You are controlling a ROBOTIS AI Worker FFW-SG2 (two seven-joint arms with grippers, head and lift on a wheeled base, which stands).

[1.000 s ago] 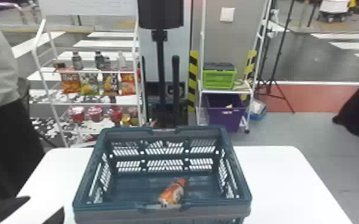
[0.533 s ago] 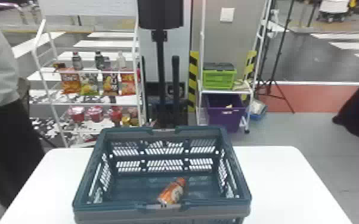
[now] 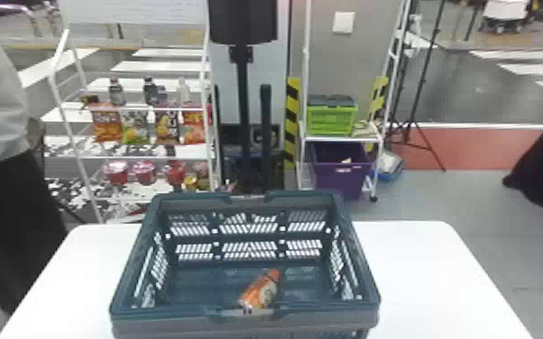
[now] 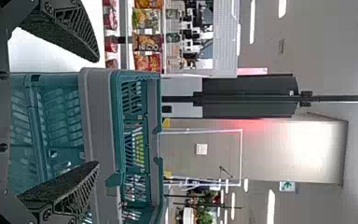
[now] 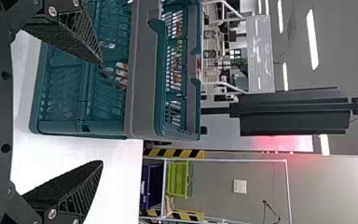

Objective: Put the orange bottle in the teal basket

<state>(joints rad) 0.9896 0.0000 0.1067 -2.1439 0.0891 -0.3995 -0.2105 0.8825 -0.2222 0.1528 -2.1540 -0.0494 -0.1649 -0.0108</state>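
Observation:
The orange bottle [image 3: 260, 289] lies on its side on the floor of the teal basket [image 3: 245, 320], close to the near wall. My left gripper [image 4: 97, 112] is open in the left wrist view, with the outside of the basket [image 4: 98, 116] beyond its parted fingers. In the right wrist view my right gripper [image 5: 102, 112] also stands open beside the basket [image 5: 142, 74], nothing between its fingers. A bit of the orange bottle [image 5: 121, 75] is visible there through the slotted basket wall.
The basket stands on a white table [image 3: 424, 270]. Behind are a snack shelf [image 3: 137, 158], a black post [image 3: 242, 90], and a rack with a green crate [image 3: 331, 119] above a purple bin [image 3: 342, 173]. A person stands at the left edge.
My left gripper, at the head view's lower left corner a second ago, has moved out of that view. The bottle and the basket have stayed where they were.

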